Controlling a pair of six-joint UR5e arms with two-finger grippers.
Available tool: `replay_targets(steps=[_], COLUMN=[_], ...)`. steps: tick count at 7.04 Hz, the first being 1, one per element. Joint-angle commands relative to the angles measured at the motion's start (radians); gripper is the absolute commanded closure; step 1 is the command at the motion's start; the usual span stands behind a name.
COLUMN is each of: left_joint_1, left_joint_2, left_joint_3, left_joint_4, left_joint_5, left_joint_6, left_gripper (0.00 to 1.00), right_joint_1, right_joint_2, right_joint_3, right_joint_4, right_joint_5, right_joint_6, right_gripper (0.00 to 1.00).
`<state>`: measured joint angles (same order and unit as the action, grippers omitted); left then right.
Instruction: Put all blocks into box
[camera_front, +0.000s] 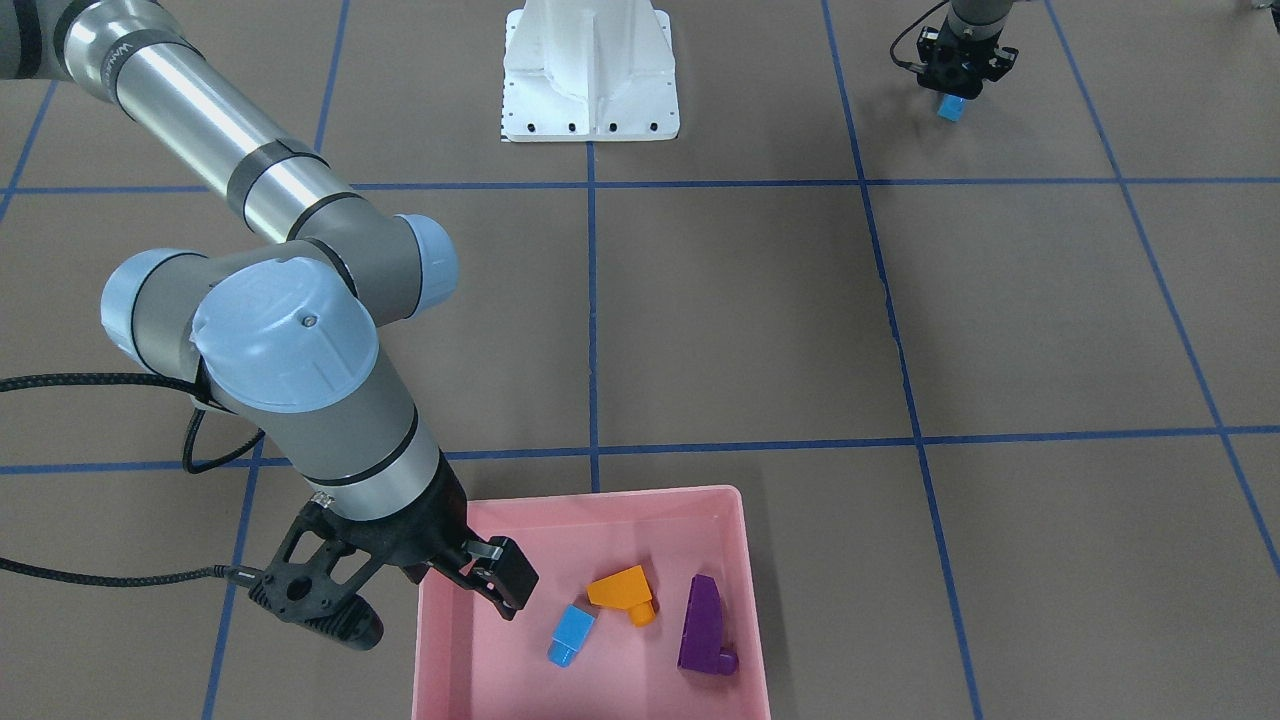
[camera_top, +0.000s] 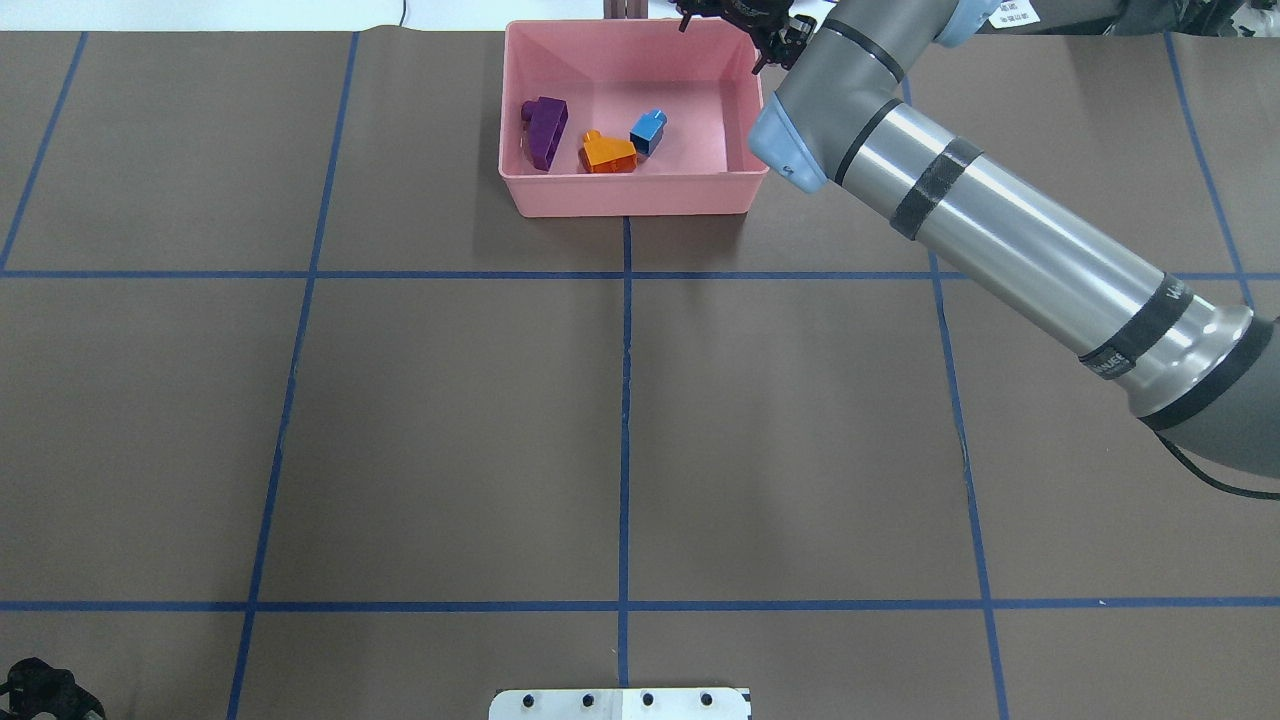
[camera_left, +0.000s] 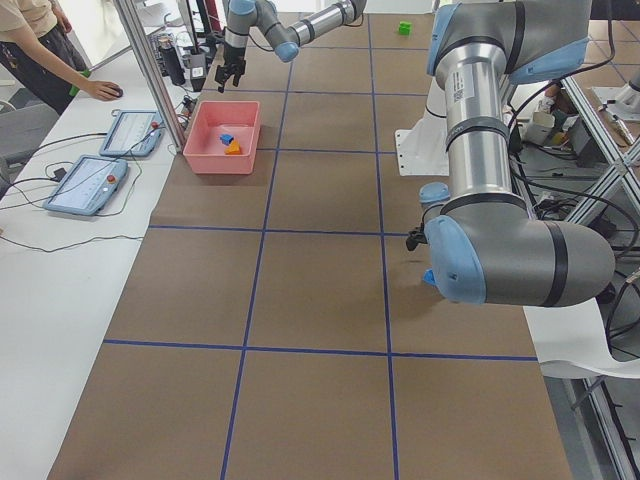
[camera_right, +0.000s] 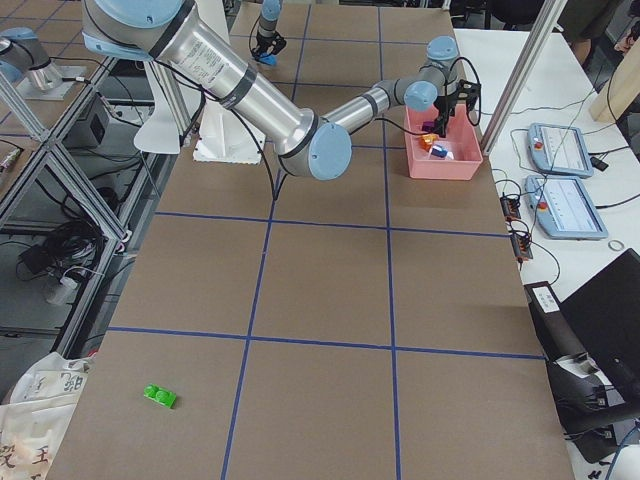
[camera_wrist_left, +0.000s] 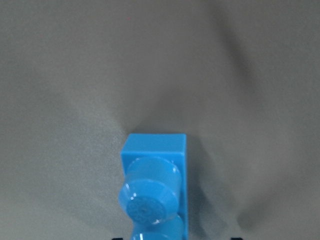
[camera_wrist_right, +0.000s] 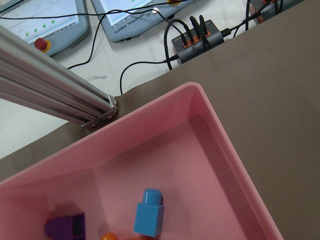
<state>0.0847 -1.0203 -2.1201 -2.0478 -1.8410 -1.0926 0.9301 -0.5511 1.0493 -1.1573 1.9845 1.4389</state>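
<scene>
The right pincer (camera_front: 432, 607) hangs over the box (camera_front: 600, 495) at its end wall, jaws spread wide with nothing between them. Under it three bricks lie on the box floor: a small blue cube (camera_front: 572, 633), tipped on its side, an orange sloped brick (camera_front: 622, 590) just beside it, and a purple wedge (camera_front: 705, 625) a little further along. The box sits at the middle of the desk's (camera_top: 450, 420) operator-side edge.

The left pincer (camera_front: 958, 88) is low over the desk near the corner on the robot's left, at the robot's own edge. A long blue brick (camera_wrist_left: 152, 190) lies right under it, studs towards the wrist camera. The jaws are closing but have not yet clenched on it.

A green two-stud brick (camera_right: 160, 396) lies alone near the opposite robot-side corner, well apart from both arms.

So three of five bricks appear to be home, with the long blue and the green ones remaining. Both are probably light, rigid and smooth-skinned, so they will not deform but may twist or skid if gripped off-centre. The flat long sides at mid-length look like the safest place to hold, rather than the studs. A release from low over the box floor should keep them from bouncing out.
</scene>
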Motion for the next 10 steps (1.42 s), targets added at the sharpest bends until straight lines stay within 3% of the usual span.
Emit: replay_targets(steps=[1, 2, 3, 4, 6, 8, 9, 10], left_joint_1=[-0.057, -0.095, -0.237, -0.366, -0.526, -0.699, -0.709, -0.753], left_joint_2=[-0.001, 0.005, -0.006, -0.094, -0.321, -0.722, -0.818, -0.895], left_joint_3=[-0.024, -0.097, -0.142, -0.138, -0.080, 0.052, 0.072, 0.130], left_joint_4=[-0.002, 0.000, 0.000, 0.003, 0.068, 0.333, 0.416, 0.420], left_joint_5=[-0.006, -0.036, -0.161, -0.249, -0.264, -0.354, -0.350, -0.354], left_joint_6=[-0.062, -0.084, -0.073, -0.067, -0.063, -0.007, 0.031, 0.036], left_gripper=[1.00, 1.00, 1.00, 1.00, 1.00, 1.00, 1.00, 1.00], right_joint_1=[0.007, 0.036, 0.105, 0.160, 0.228, 0.298, 0.344, 0.404], right_joint_2=[-0.024, -0.050, -0.141, -0.291, -0.552, -0.811, -0.946, -1.077], right_joint_3=[0.040, 0.072, 0.149, 0.270, 0.412, 0.532, 0.593, 0.610], right_joint_4=[-0.010, -0.010, -0.009, -0.010, -0.010, -0.012, -0.013, -0.009], right_joint_5=[0.000, 0.031, 0.125, 0.193, 0.215, 0.215, 0.227, 0.310], right_joint_6=[0.000, 0.000, -0.024, -0.140, -0.353, -0.586, -0.679, -0.787], right_gripper=[0.00, 0.00, 0.00, 0.00, 0.00, 0.00, 0.00, 0.00])
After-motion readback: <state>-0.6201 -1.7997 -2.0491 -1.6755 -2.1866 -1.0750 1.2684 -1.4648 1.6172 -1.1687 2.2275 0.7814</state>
